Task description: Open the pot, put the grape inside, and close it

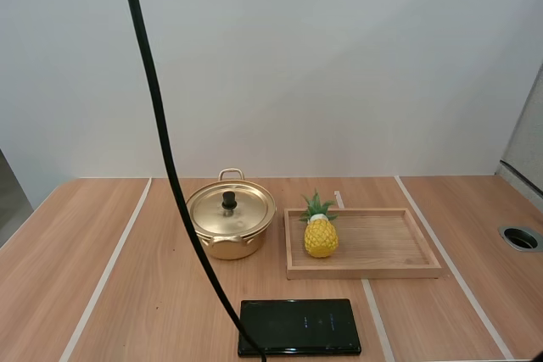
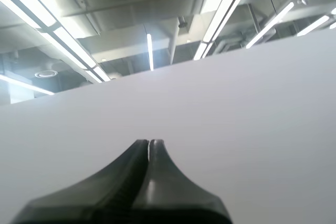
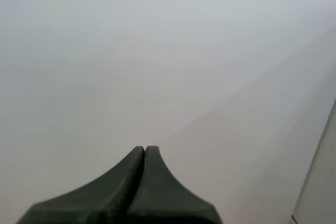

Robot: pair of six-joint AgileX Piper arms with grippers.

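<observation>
A gold pot [image 1: 229, 228] stands on the table left of centre, its lid [image 1: 231, 207] on and a black knob [image 1: 229, 200] on top. To its right lies a wooden tray [image 1: 382, 243] with a yellow toy pineapple [image 1: 321, 233] standing upright at its left end. No grapes are to be seen. My left gripper [image 2: 149, 142] is shut on nothing, its fingers together as one dark wedge before a white wall. My right gripper [image 3: 144, 148] is likewise shut on nothing, facing a plain pale wall.
A flat black slab [image 1: 299, 326] like a tablet lies near the table's front edge, in front of the pot and tray. A round cable hole [image 1: 521, 238] sits in the tabletop at the far right. Pale strips run across the wooden table [image 1: 102, 277].
</observation>
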